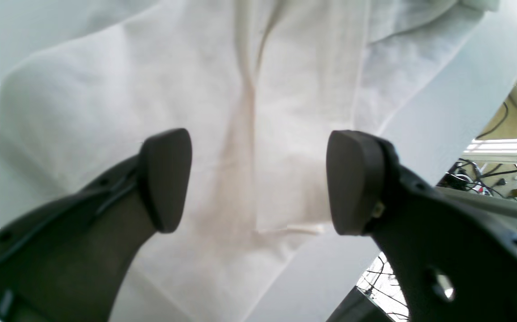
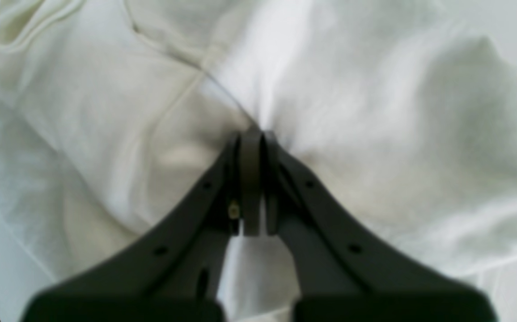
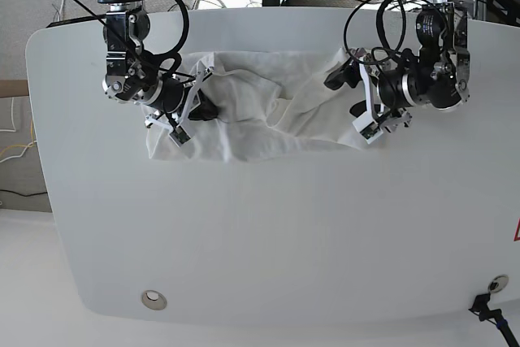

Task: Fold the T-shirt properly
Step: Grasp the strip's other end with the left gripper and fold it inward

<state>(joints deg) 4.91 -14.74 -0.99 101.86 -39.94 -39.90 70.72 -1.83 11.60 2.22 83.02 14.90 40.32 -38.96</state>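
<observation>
Right gripper (image 2: 253, 179) pinches shirt (image 3: 252, 115) for folding; my left gripper (image 1: 258, 181) gapes, holding nothing, above desk (image 3: 268, 241).

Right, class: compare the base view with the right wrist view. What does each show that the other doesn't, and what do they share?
Only the base view shows the whole white table, both arms, and the left gripper open at the shirt's edge. Only the right wrist view shows, close up, the right gripper with jaws pressed together, pinching a fold of fabric beside a seam. Both show the crumpled white T-shirt and the right gripper on it.
</observation>
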